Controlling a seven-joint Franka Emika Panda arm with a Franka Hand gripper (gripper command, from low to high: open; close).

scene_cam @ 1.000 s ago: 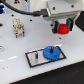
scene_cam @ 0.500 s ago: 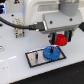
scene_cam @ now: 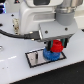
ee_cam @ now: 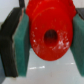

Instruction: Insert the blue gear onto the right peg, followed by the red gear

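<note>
Now, nearest to the wrist camera, the red gear (ee_cam: 49, 31) fills the view, pinched between the green pads (ee_cam: 21, 47) of the gripper (ee_cam: 49, 40); its centre hole faces the lens.

Farther off, in the exterior view, the gripper (scene_cam: 58, 44) holds the red gear (scene_cam: 57, 46) just above the blue gear (scene_cam: 51, 54), which already sits on the grey plate (scene_cam: 34, 58). The right peg is hidden under them.

Half a second ago the arm stood higher and farther from the plate; it has come down. I judge the blue step finished and the red insertion about to begin.
</note>
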